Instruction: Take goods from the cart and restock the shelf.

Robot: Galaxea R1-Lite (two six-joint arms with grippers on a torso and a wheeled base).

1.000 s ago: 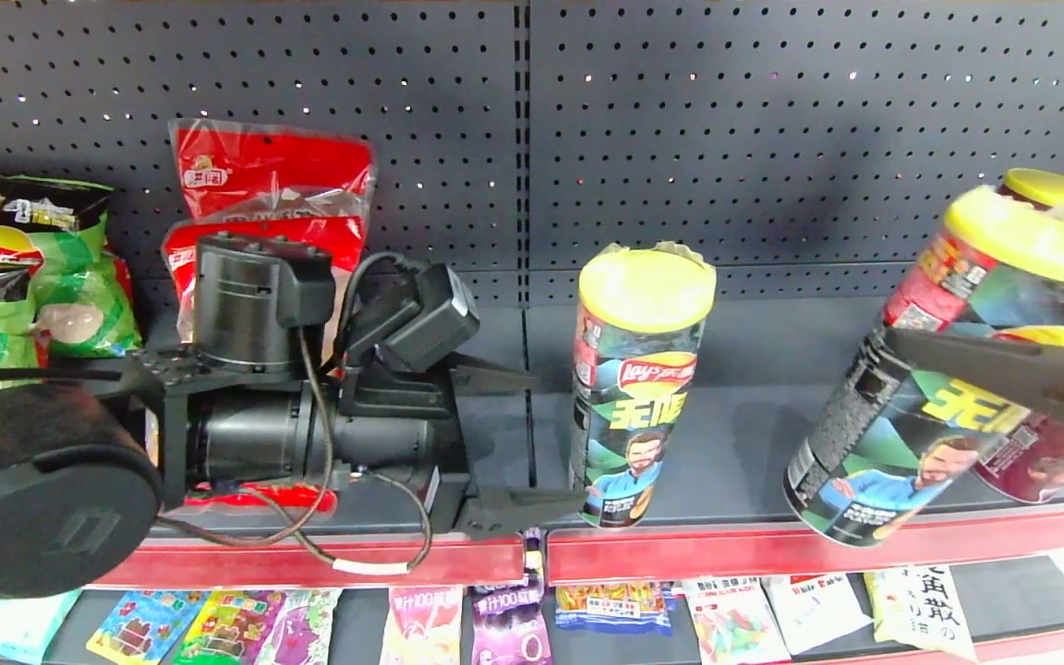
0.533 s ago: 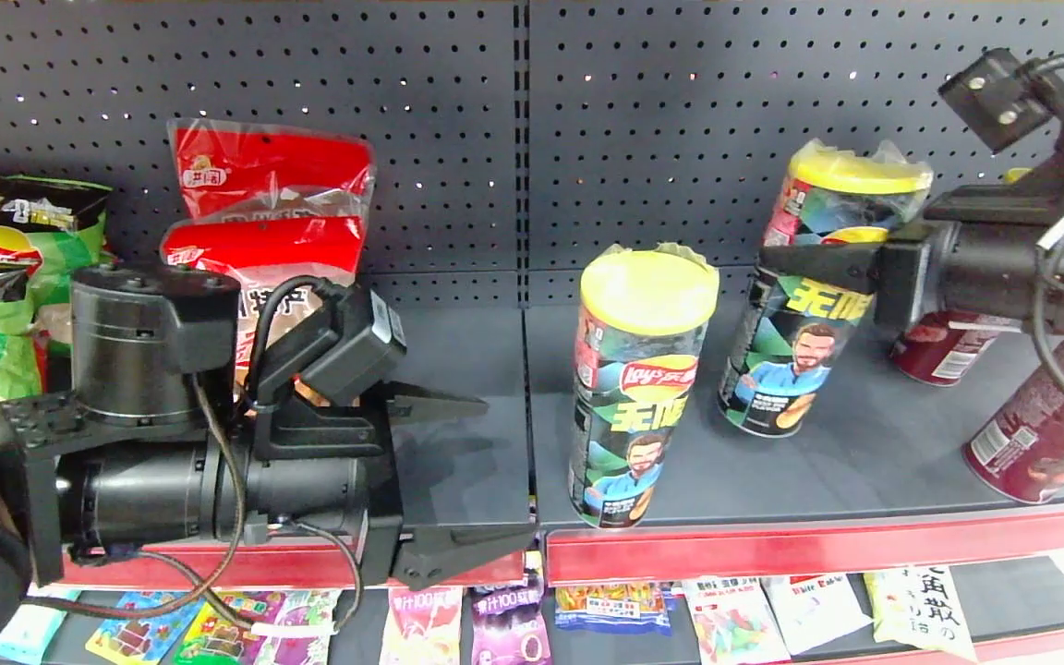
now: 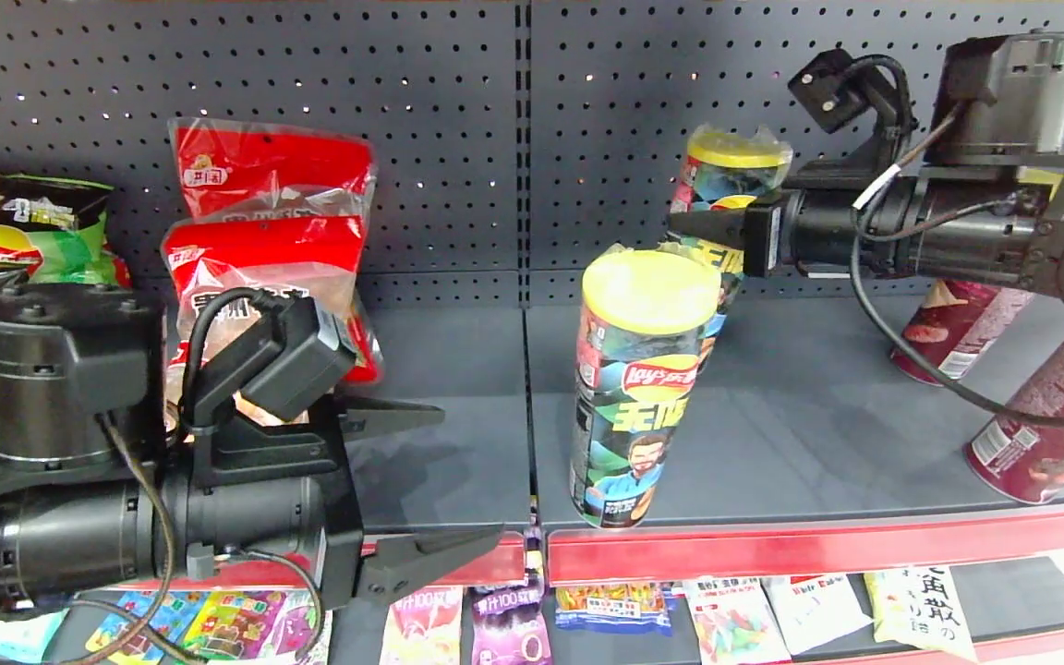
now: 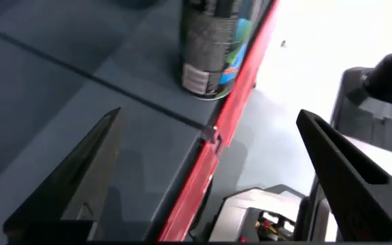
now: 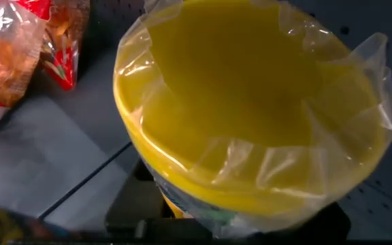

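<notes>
My right gripper is shut on a chip can with a yellow lid, holding it deep in the upper shelf near the pegboard. The can's base is hidden behind a matching can that stands upright near the shelf's red front lip. From the right wrist view the held can's wrapped yellow lid looms close. My left gripper is open and holds nothing, hanging at the shelf front to the left of the standing can. The left wrist view has that can beyond the spread fingers.
Red snack bags and green chip bags stand at the back left. Two maroon cans lean at the right end. Candy packs line the lower shelf. Bare shelf lies between the standing can and the maroon cans.
The right arm carried the can from the shelf's right front edge leftward and deeper, to behind the standing can. The left arm drew back left, away from that can.
</notes>
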